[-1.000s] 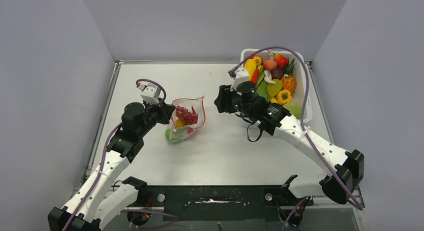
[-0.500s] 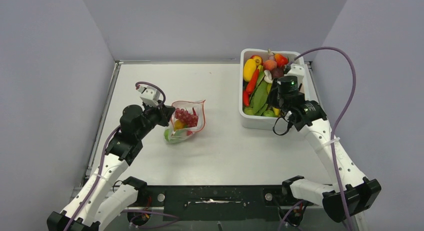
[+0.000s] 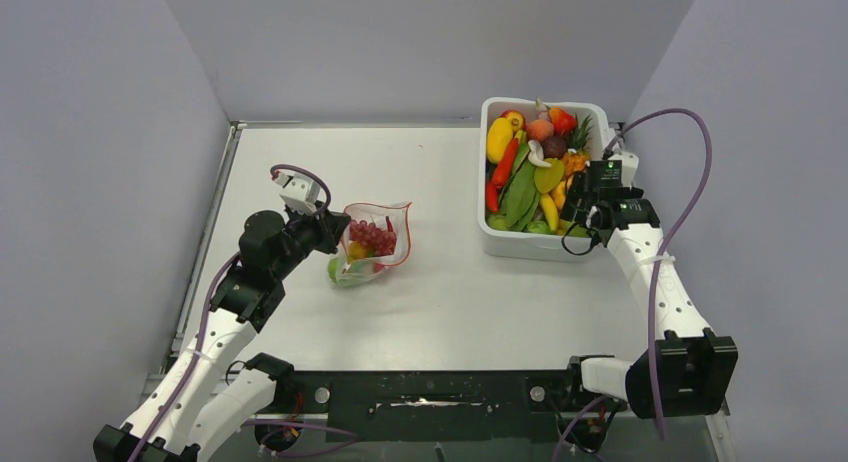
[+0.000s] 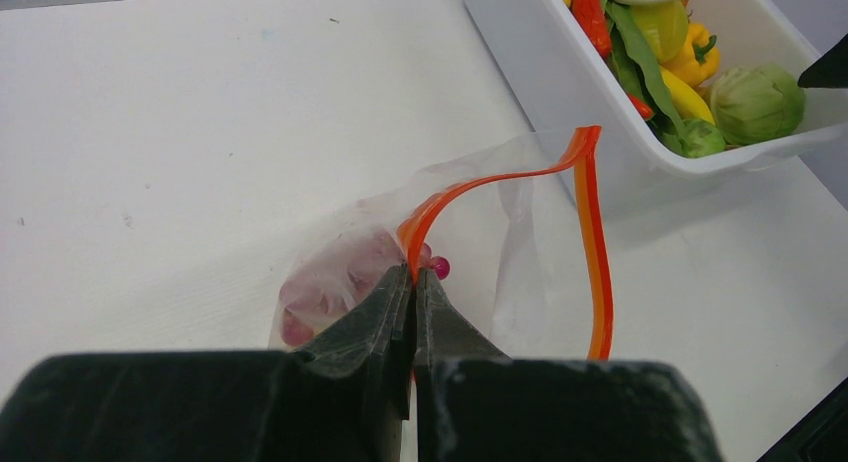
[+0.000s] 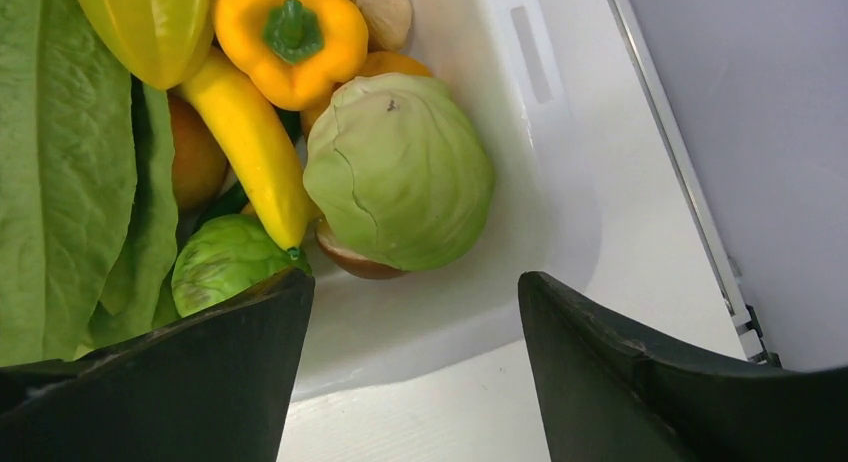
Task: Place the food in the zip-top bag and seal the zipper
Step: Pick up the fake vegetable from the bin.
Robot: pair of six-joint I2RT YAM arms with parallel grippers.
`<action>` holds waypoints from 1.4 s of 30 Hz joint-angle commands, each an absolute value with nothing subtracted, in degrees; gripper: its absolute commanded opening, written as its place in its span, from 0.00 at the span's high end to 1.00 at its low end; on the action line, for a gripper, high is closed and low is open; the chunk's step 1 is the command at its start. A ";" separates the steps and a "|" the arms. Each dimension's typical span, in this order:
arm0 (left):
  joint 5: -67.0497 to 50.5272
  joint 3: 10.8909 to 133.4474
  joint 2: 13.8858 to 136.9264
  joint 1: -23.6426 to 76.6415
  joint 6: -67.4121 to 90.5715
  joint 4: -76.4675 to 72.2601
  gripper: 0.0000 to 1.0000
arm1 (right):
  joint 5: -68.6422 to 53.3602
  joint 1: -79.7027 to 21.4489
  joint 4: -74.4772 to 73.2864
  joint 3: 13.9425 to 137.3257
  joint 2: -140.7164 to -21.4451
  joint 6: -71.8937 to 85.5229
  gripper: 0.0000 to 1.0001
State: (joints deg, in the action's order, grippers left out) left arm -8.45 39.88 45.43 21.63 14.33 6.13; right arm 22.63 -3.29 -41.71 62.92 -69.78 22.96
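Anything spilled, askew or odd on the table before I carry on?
Nothing stands out. The left tool pinches the orange zipper strip of the bag, holding its mouth open with food inside; the rest sits in the white tub, where the open right tool hovers.

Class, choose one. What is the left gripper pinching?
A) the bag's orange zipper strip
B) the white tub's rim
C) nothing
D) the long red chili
A: the left wrist view shows the left gripper closed on the zipper of the zip-top bag.
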 commanded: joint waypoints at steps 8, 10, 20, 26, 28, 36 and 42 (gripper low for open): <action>-9.35 40.30 44.69 21.27 13.62 2.20 1.00 | 22.97 -0.88 -31.78 63.97 -77.27 19.04 0.10; -9.29 40.22 44.78 21.27 13.62 2.20 1.00 | 23.14 -0.52 -31.47 64.22 -78.64 18.97 0.08; -9.06 40.25 44.90 21.18 13.45 2.20 1.00 | 20.53 0.84 -29.01 63.02 -83.01 19.25 0.02; -9.01 40.22 44.89 21.18 13.36 2.20 1.00 | 20.22 1.05 -28.91 62.97 -84.33 19.01 0.02; -8.95 40.23 44.91 21.18 13.36 2.20 1.00 | 20.17 1.05 -28.98 63.10 -84.40 18.67 0.04; -8.75 40.09 44.66 21.18 13.36 2.20 1.00 | 20.11 0.97 -28.74 62.37 -83.05 18.02 0.28; -8.70 40.17 44.63 21.18 13.45 2.20 1.00 | 22.43 0.32 -29.06 62.05 -81.42 17.84 0.33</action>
